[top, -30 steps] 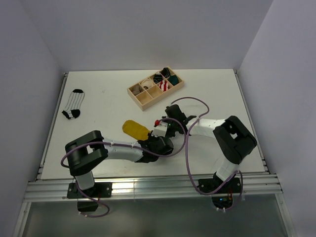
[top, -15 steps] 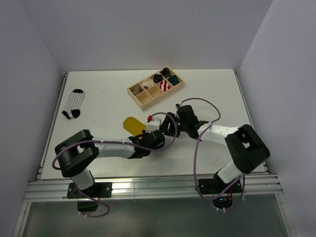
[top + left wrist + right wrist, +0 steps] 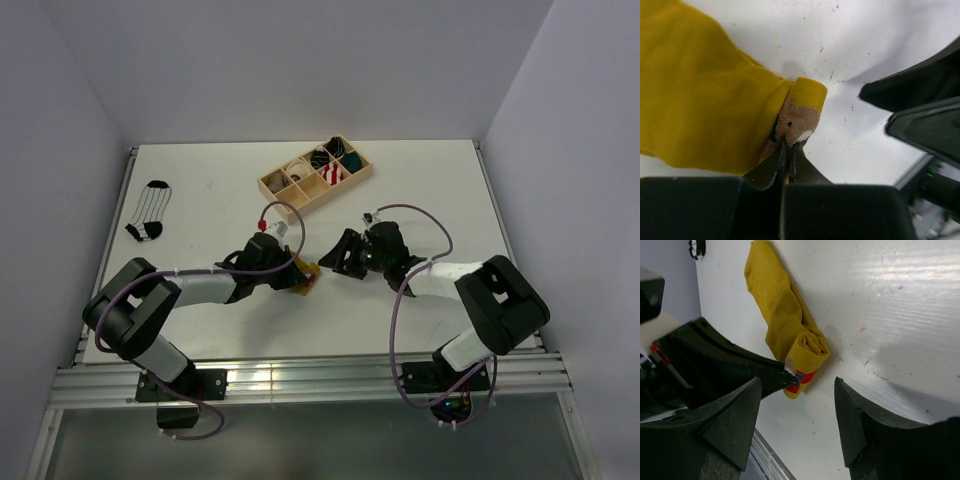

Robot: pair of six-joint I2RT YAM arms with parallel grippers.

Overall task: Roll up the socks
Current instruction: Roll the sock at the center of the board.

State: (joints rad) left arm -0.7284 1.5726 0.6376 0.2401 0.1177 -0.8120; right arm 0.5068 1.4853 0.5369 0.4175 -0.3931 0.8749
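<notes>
Pinching yellow sock by its rolled end in closed left gripper; right gripper agape, empty, just right. Thin pinch: may slip, unrolling it.

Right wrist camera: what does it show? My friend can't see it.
A mustard-yellow sock lies on the white table, its near end rolled over and pinched by the left gripper, which reaches in from the left. The right gripper has its own two fingers open in front, not touching the sock.
</notes>
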